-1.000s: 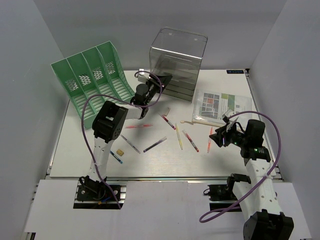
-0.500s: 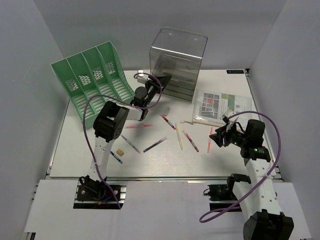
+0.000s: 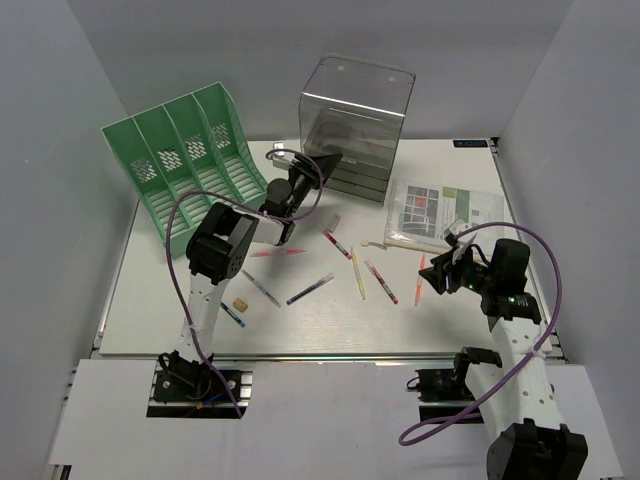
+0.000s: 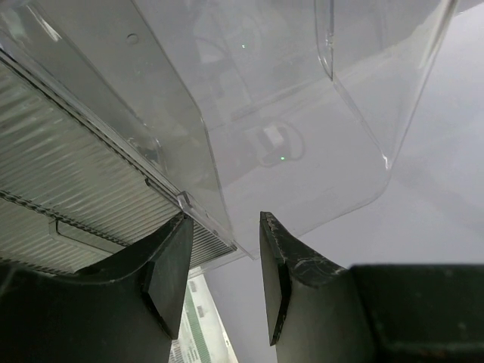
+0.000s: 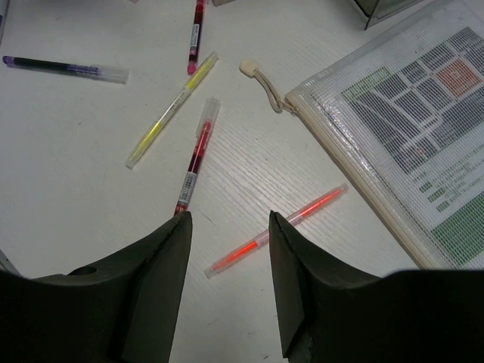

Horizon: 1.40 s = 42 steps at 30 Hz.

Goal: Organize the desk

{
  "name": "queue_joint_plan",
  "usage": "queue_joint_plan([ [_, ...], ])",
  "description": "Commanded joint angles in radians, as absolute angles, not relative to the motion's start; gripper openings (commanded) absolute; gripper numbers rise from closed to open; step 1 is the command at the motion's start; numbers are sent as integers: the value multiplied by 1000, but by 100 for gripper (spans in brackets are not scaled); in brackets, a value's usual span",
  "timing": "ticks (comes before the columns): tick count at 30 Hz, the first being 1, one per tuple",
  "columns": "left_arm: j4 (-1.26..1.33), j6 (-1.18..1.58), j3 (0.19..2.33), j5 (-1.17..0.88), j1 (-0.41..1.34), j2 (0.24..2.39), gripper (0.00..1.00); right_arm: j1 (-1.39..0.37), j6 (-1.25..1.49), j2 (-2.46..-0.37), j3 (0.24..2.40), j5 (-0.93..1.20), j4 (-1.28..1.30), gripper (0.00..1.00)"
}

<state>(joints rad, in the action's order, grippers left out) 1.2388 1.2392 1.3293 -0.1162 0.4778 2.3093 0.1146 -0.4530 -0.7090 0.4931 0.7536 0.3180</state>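
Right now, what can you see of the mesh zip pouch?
The mesh zip pouch lies flat on the desk at its far right, just right of the clear drawer box. It looks like translucent white mesh with a cream zipper edge and a cord pull trailing from one corner. A printed sheet of grey, green and orange blocks shows inside. Nothing grips it; the orange pen lies close, apart.

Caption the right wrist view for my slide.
Right gripper, jaws open, hovers above an orange pen beside a mesh pouch.
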Motion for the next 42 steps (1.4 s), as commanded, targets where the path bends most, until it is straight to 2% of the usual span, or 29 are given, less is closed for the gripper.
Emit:
queue_joint_plan([
  [1, 1344, 1243, 1309, -143, 476, 2207, 50, 103, -471, -715, 477, 746, 285, 51],
  [7, 1342, 1243, 1299, -167, 466, 2174, 50, 80, -477, -718, 474, 747, 253, 49],
  [12, 1324, 1238, 1305, -173, 466, 2154, 50, 32, -528, -747, 518, 793, 206, 28],
  [18, 1305, 1235, 1312, -184, 466, 2143, 50, -64, -690, -902, 681, 720, 206, 18],
  [25, 1272, 1229, 1339, -192, 466, 2129, 50, -195, -813, -1063, 851, 501, 146, 6],
  [32, 1282, 1227, 1310, -183, 466, 2086, 50, -366, -835, -1187, 887, 312, 12, 2],
  [42, 1284, 1227, 1285, -193, 466, 2039, 50, -489, -862, -1319, 934, 85, -225, 2],
])
